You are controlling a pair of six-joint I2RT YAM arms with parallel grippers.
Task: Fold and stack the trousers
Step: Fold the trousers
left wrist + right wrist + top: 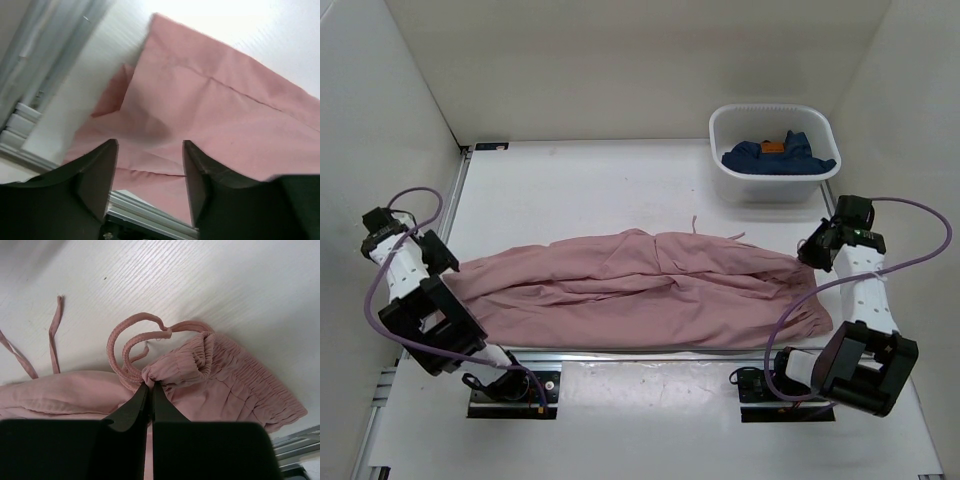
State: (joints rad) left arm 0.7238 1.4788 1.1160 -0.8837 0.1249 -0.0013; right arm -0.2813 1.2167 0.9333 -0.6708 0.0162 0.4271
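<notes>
The dusty-pink trousers [650, 295] lie stretched lengthwise across the table, leg ends to the left and elastic waist to the right. My left gripper [448, 262] hovers over the leg ends. In the left wrist view it [150, 152] stands open, with only flat pink fabric [210, 115] showing below the gap and nothing between the fingers. My right gripper [810, 250] is at the waist end. The right wrist view shows it [150, 386] shut on a pinch of the gathered waistband [200, 357]. The looped drawstring [120, 340] lies just beyond the fingertips.
A white tub [817, 185] at the back right holds dark blue garments [775, 160] with an orange patch. An aluminium rail [640, 357] runs along the table's near edge, just in front of the trousers. White walls enclose the left, back and right sides.
</notes>
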